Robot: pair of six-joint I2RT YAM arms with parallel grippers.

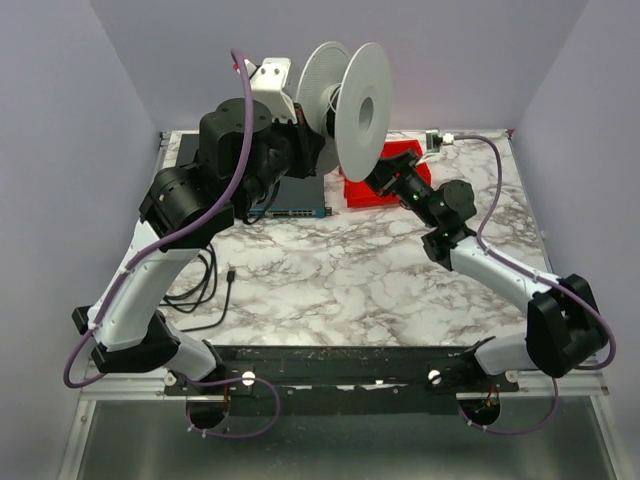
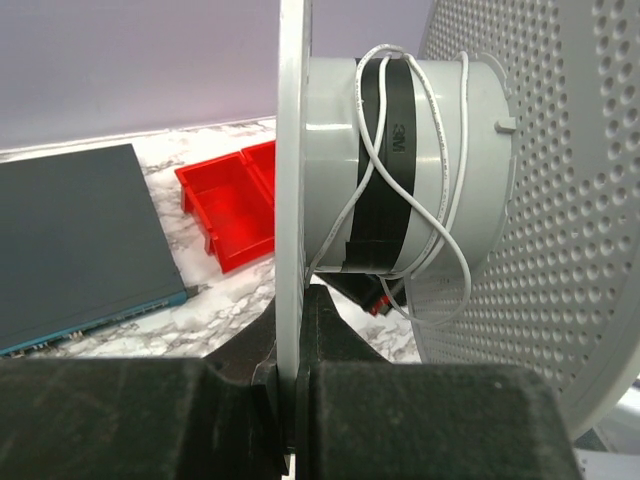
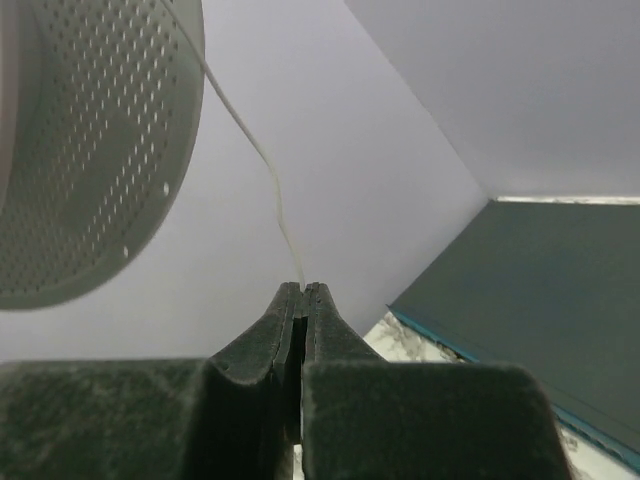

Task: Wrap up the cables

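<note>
Raised spool held, cable pinched for winding.
The left gripper clamps the spool's flange to steady it; the right gripper is pinched on the white cable, which runs up to loose loops on the hub, probably for tension.

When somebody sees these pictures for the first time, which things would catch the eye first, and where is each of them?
The big perforated white spool stands out first, held in the air over the back of the table by the left gripper, which is shut on one flange. Next comes the thin white cable, running from the spool down into the shut right gripper. A red tray lies on the table beneath the spool.
</note>
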